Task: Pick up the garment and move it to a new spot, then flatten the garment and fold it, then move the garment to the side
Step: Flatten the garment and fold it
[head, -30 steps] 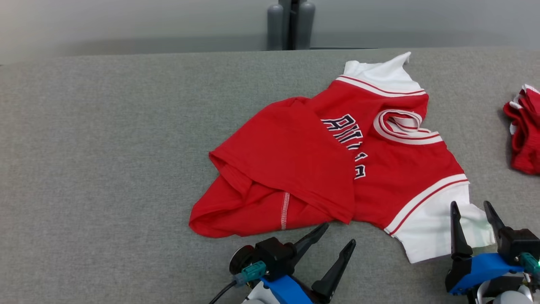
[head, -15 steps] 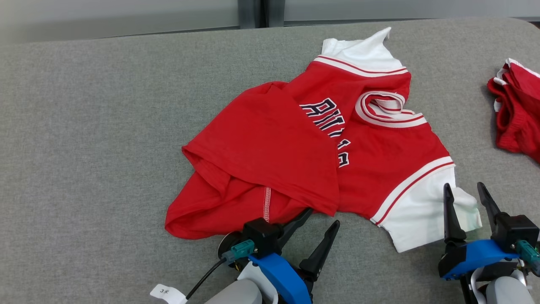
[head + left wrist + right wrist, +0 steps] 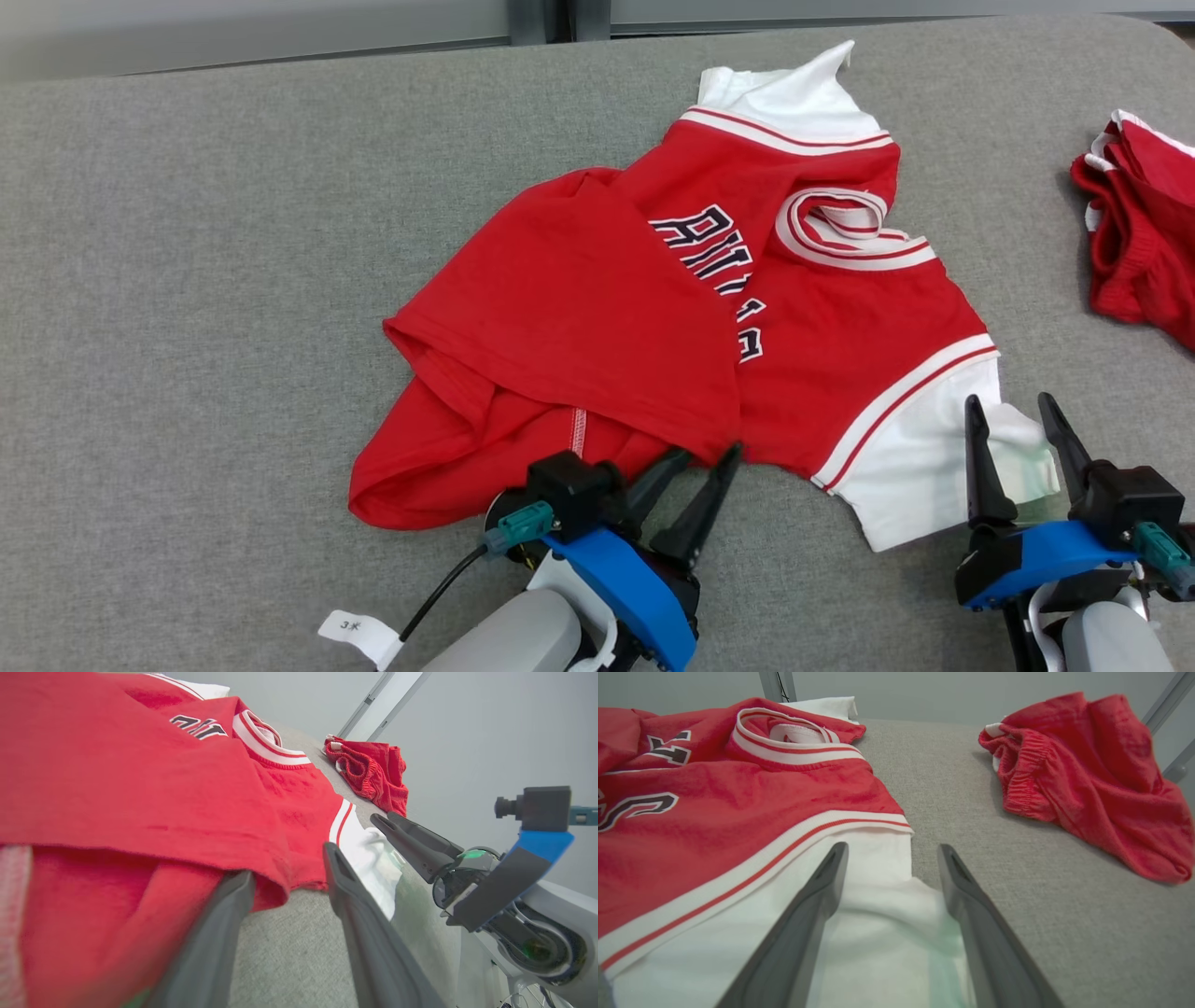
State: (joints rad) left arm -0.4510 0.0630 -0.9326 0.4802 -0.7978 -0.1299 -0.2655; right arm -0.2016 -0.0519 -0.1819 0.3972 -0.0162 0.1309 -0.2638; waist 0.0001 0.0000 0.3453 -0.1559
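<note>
a grey cloth-covered bench [image 3: 187, 280] before a pale wall [image 3: 233, 28] carries the red garment [image 3: 597, 317] (another red heap [image 3: 1139, 252] apart); left gripper [image 3: 709, 452] and right gripper [image 3: 1008, 399] both spread.

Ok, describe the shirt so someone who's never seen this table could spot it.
On the grey table, look to the middle. The red shirt lies there, partly folded over itself. Unlike the crumpled red bundle at the right edge, it has white sleeves, a striped collar and dark lettering.
</note>
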